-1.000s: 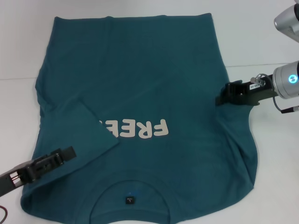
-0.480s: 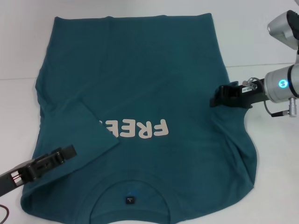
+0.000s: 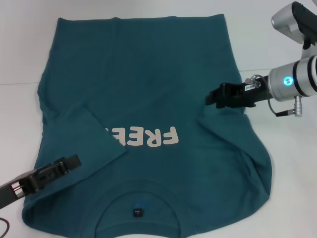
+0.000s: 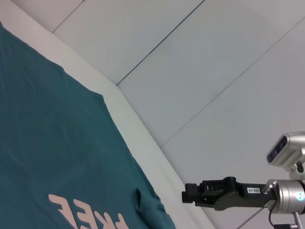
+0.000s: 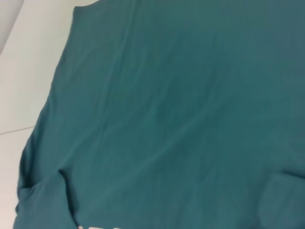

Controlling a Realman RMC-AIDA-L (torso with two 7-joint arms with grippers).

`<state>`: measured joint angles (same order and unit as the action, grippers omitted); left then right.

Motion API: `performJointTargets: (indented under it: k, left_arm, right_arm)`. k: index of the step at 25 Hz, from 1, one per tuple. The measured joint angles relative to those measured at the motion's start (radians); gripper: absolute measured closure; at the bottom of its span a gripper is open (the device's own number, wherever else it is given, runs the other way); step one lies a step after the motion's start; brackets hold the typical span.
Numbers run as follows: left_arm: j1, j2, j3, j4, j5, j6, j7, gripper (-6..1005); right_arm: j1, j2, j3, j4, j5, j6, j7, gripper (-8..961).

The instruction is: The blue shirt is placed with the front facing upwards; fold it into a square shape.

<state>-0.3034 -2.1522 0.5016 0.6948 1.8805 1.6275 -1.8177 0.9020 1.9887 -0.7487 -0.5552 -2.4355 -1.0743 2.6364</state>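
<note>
The blue shirt [image 3: 148, 74] lies flat on the white table, front up, collar and dark neck label [image 3: 137, 213] nearest me. Its sleeve on my left is folded inward and covers the end of the cream "FREE" print [image 3: 148, 137]. My right gripper [image 3: 210, 97] hangs above the shirt's right side. In the left wrist view the right gripper [image 4: 183, 195] has no cloth hanging from it. My left gripper [image 3: 75, 161] hovers well above the folded left sleeve. The right wrist view shows teal cloth [image 5: 167, 119] and white table along its left side.
The white table [image 3: 20, 59] shows on both sides of the shirt and beyond its hem. A raised wrinkle [image 4: 139, 200] stands in the cloth near the shirt's right edge. The right arm's silver forearm [image 3: 297, 82] reaches in from the right.
My right gripper has moved left, from the shirt's right edge to a spot over the cloth. The left gripper and the shirt's folded left sleeve have not moved.
</note>
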Motion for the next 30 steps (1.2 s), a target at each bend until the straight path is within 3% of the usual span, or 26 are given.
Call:
performJointTargets:
  k: [7,9,12,16,20,26,30]
  left_arm:
    - [0.000,0.000,0.000,0.000,0.000,0.000,0.000,123]
    - [0.000,0.001,0.000,0.000,0.000,0.000,0.000,123]
    - [0.000,0.001,0.000,0.000,0.000,0.001,-0.001,123]
    - [0.002,0.001,0.000,0.000,0.000,0.001,-0.003,123]
    - [0.004,0.000,0.000,0.000,0.000,0.000,-0.003,122]
    - [0.002,0.000,0.000,-0.001,0.000,0.000,-0.002,122]
    - [-0.003,0.000,0.000,-0.015,0.000,-0.005,-0.001,122]
  right_arm:
    - [0.003,0.001,-0.006,0.004,0.026,-0.018,-0.066,568]
    - [0.002,-0.016,-0.013,-0.002,-0.009,-0.030,-0.062,494]
    - [-0.008,-0.057,-0.016,-0.017,-0.042,-0.078,-0.056,383]
    - [-0.038,-0.110,-0.008,-0.038,-0.046,-0.178,-0.054,393]
    - [-0.080,-0.143,-0.008,-0.041,-0.047,-0.243,-0.052,397]
    - [-0.145,-0.154,0.009,-0.041,-0.055,-0.230,-0.043,397]
    - [-0.158,-0.135,0.017,-0.041,-0.054,-0.182,-0.050,397]
